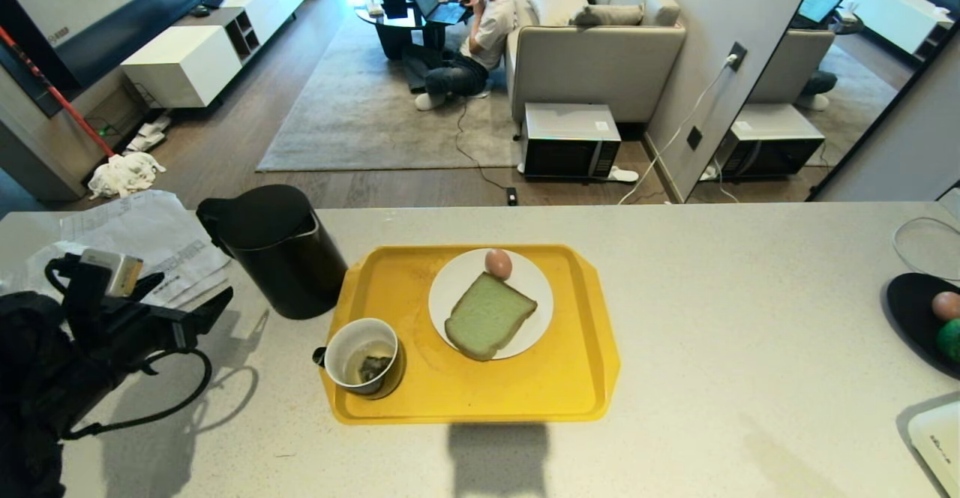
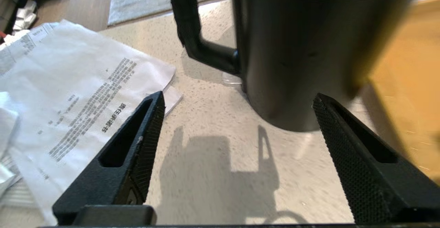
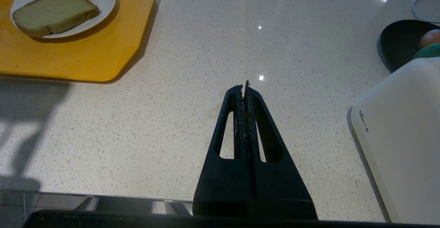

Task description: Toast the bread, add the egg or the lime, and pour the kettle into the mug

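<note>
Left gripper [image 2: 237, 101] agape near kettle [image 2: 302, 49]

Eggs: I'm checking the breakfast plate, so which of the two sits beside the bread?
The egg on the white plate, touching the bread; the other egg lies in the black dish.

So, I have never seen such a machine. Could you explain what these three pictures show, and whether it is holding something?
It is a two-armed robot at a counter. The wide picture comes from its head; the other two from cameras on its wrists. The left gripper is open, close to the black kettle, holding nothing. The right gripper is shut and empty above bare counter. A yellow tray carries the mug and a plate with bread and an egg. A person sits behind.
</note>
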Tool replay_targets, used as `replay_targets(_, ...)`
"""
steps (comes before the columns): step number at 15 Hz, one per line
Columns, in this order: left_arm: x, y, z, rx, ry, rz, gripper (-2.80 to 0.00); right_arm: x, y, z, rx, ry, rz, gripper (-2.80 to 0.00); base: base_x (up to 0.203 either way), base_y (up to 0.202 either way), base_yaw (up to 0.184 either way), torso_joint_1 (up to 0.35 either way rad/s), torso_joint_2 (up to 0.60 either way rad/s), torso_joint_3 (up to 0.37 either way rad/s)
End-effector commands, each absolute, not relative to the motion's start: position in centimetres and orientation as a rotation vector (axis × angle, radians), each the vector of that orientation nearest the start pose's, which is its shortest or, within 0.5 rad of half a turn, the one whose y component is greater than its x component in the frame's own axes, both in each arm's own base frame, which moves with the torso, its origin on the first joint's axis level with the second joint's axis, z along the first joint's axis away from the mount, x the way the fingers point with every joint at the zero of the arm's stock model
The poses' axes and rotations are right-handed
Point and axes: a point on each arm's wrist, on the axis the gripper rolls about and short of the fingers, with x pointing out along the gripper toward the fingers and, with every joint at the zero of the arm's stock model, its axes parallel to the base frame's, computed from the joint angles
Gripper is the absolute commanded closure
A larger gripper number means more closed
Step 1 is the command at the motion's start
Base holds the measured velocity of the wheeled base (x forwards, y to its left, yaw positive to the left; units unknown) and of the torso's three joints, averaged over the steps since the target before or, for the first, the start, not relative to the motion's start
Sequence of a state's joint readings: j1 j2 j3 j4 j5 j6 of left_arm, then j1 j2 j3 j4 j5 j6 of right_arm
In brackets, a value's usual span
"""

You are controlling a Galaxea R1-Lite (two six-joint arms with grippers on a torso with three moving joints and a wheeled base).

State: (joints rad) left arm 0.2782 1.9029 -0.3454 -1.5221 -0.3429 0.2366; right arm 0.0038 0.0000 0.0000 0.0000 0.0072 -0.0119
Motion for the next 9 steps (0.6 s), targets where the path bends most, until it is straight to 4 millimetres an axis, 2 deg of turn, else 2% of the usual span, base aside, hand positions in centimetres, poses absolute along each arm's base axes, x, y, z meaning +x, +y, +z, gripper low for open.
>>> replay_targets(1,24.0,6.1,12.7,0.245,-0.03,-0.059,-2.8,-2.3,0.0,7.5,-0.012,0.001,0.012,0.0,0.0,0.0,0.0,0.0,0.0,0.0)
replay_targets(3,22.0,5.6,13.9,0.253,-0.068,-0.055,-2.8,-2.3,0.0,7.5,-0.012,0.001,0.012,0.0,0.0,0.0,0.0,0.0,0.0,0.0)
replay_targets(4,21.1,5.3,14.5,0.261,-0.093,-0.052,0.0,-2.3,0.0,7.5,-0.012,0.001,0.012,0.0,0.0,0.0,0.0,0.0,0.0,0.0)
replay_targets(9,17.6,4.2,17.6,0.314,-0.243,-0.041,0.0,-2.3,0.0,7.5,-0.012,0.001,0.012,0.0,0.0,0.0,0.0,0.0,0.0,0.0)
